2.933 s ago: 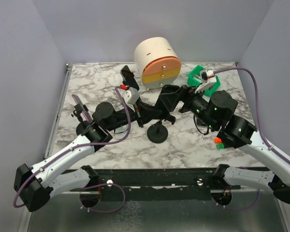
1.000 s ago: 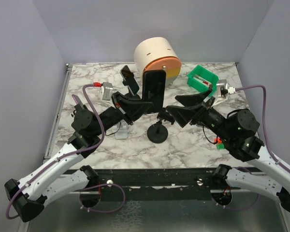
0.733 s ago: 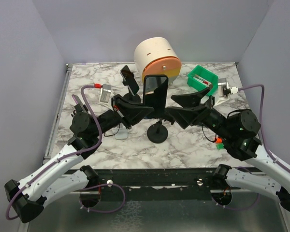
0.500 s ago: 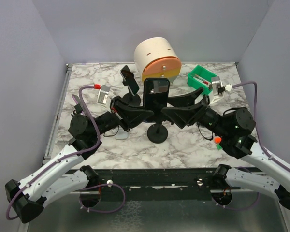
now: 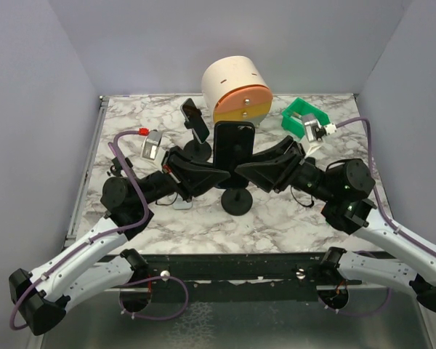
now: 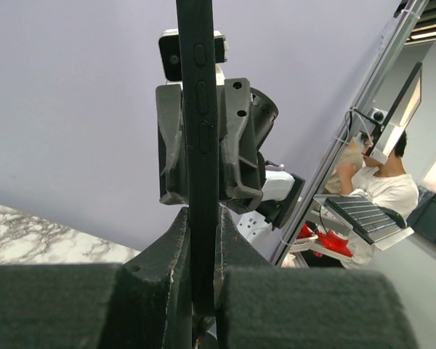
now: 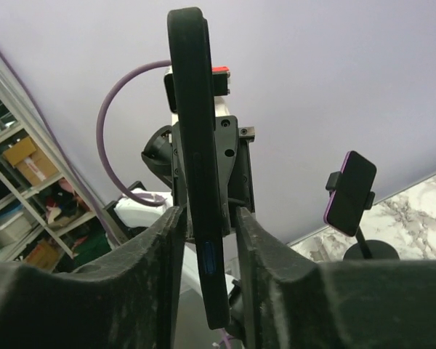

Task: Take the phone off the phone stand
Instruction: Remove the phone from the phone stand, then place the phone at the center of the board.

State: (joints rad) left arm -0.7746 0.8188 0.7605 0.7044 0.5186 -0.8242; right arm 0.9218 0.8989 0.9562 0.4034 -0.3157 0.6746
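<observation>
A black phone (image 5: 234, 144) stands upright over the round black base of the phone stand (image 5: 237, 202). The arms hide whether the two touch. My left gripper (image 5: 224, 173) comes in from the left and is shut on the phone's lower part. In the left wrist view its fingers (image 6: 176, 247) press both faces of the phone (image 6: 201, 145). My right gripper (image 5: 243, 171) reaches in from the right. In the right wrist view the phone (image 7: 200, 145) hangs between the right gripper's (image 7: 207, 243) open jaws, with a gap still showing at one finger.
A second phone in a purple case (image 5: 195, 120) sits on its own stand (image 5: 198, 149) behind and to the left, the same phone (image 7: 349, 189) showing in the right wrist view. A cream drum with an orange and yellow front (image 5: 236, 91) and a green holder (image 5: 301, 116) stand at the back.
The left gripper lifted the phone higher and turned it upright. The right gripper moved in from the right and its jaws narrowed around the phone.
</observation>
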